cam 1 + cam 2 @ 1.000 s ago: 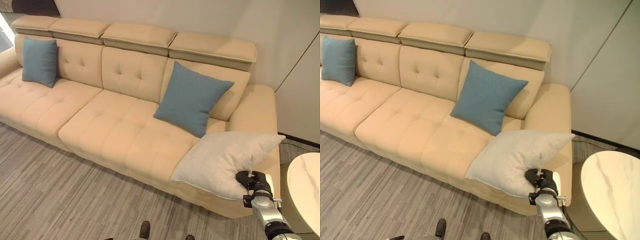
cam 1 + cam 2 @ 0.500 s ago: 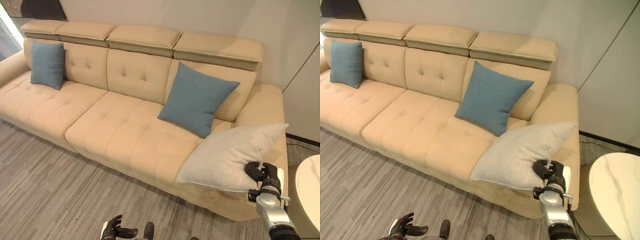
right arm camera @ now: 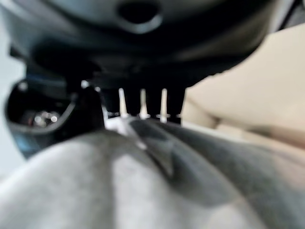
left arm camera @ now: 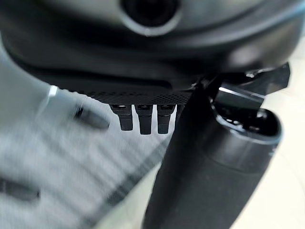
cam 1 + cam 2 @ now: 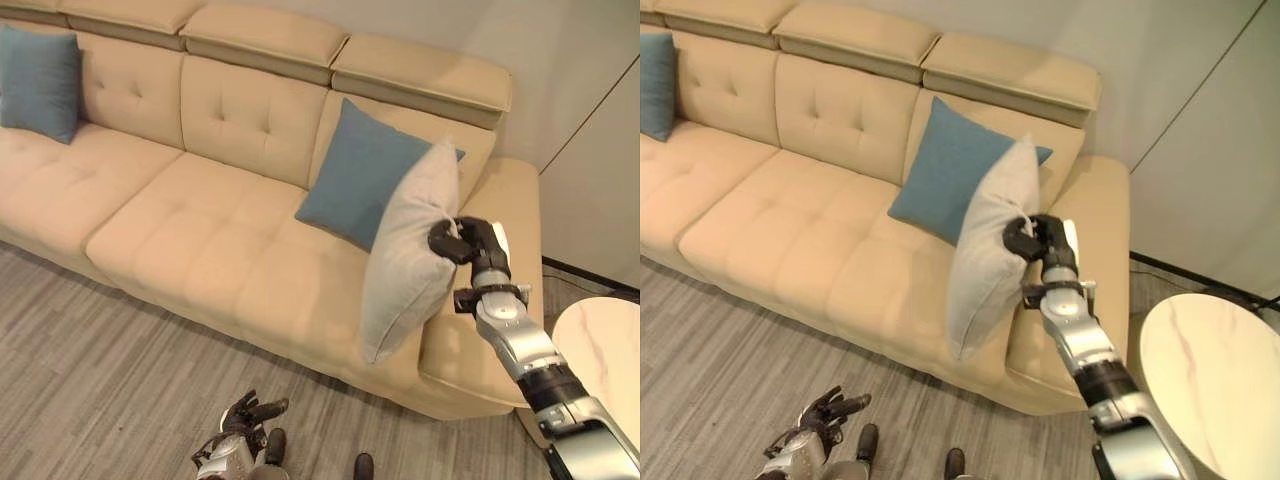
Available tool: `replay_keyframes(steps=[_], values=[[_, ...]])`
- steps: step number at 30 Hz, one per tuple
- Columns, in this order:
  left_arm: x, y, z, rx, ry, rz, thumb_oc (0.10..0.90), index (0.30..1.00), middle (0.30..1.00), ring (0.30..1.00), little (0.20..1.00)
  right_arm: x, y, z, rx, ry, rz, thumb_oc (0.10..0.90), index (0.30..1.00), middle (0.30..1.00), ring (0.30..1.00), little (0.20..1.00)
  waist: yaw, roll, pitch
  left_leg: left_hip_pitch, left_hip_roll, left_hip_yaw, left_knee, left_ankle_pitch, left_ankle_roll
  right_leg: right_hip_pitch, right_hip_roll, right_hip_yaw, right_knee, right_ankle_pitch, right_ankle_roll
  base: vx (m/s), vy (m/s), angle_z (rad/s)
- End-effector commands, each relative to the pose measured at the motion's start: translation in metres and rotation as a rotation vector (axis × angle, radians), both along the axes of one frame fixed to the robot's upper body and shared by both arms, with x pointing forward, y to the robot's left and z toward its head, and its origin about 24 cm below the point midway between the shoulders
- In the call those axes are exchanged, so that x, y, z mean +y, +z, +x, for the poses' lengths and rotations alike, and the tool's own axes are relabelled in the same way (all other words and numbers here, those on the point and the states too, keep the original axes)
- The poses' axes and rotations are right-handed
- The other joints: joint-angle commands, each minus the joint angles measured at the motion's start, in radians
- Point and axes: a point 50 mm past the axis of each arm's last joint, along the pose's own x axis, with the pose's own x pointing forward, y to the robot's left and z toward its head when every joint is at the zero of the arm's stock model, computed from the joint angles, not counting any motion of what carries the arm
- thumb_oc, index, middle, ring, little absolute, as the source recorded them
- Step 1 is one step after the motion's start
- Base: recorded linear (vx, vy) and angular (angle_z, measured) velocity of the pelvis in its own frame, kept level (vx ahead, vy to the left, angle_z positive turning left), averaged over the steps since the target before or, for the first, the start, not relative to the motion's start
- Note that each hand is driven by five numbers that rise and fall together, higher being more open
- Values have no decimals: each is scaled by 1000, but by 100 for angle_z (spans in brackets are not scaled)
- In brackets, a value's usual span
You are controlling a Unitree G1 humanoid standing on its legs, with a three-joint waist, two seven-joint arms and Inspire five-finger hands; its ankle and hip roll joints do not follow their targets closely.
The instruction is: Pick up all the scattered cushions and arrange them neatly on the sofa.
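Our right hand pinches the soft grey cushion, upright above the tufted beige sofa. A blue square cushion leans behind. Our left hand hangs low, fingers relaxed.

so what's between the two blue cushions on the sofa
Only bare sofa seat and tufted backrest lie between the far blue cushion and the near blue cushion, as the left eye view shows. The white cushion hangs in front of the near one.

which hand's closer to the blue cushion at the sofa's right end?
Right. The right hand grips the white cushion beside the blue cushion; the left hand hangs low over the floor.
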Motion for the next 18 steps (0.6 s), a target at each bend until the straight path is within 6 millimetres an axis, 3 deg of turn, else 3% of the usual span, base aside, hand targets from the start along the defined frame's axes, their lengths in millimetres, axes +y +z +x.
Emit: replay_keyframes(steps=[1, 5, 8, 13, 15, 18], values=[[-23, 32, 53, -160, 46, -65, 800, 900, 900, 900, 900, 31, 157, 1, -608, 131, 55, 400, 300, 300, 300, 300, 0, -52, -75, 10, 48, 24, 2, -124, -47, -35, -51, 41, 4, -72, 81, -96, -36, 0], [-37, 48, 76, -215, 65, -104, 800, 900, 900, 900, 900, 45, 177, 0, -669, 169, 69, 400, 300, 300, 300, 300, -6, -82, -53, -7, 55, 24, 2, -118, -51, -56, -42, 50, 9, -66, 78, -70, -35, -2], [-43, 53, 82, -227, 66, -112, 800, 900, 900, 900, 900, 51, 190, 1, -701, 186, 98, 400, 300, 300, 300, 300, -8, -99, -41, -10, 56, 23, 2, -116, -52, -62, -38, 55, 12, -64, 76, -32, -17, -1], [-47, 50, 81, -186, 85, -131, 800, 900, 900, 900, 900, 68, 205, 0, -734, 269, 168, 400, 300, 300, 300, 300, -11, -113, -40, -10, 57, 28, 2, -115, -53, -68, -36, 62, 14, -60, 75, 0, 0, 0], [-55, 46, 78, -141, 106, -193, 800, 900, 900, 900, 900, 89, 216, -8, -763, 388, 270, 400, 300, 300, 300, 300, -18, -123, -41, -13, 57, 31, 2, -114, -55, -75, -32, 66, 13, -58, 73, 0, 2, -2], [-59, 46, 78, -133, 119, -216, 800, 900, 900, 900, 900, 97, 217, -12, -764, 447, 317, 400, 300, 300, 300, 300, -21, -129, -44, -13, 57, 30, 2, -115, -56, -76, -31, 66, 13, -57, 73, 7, -5, -7]])
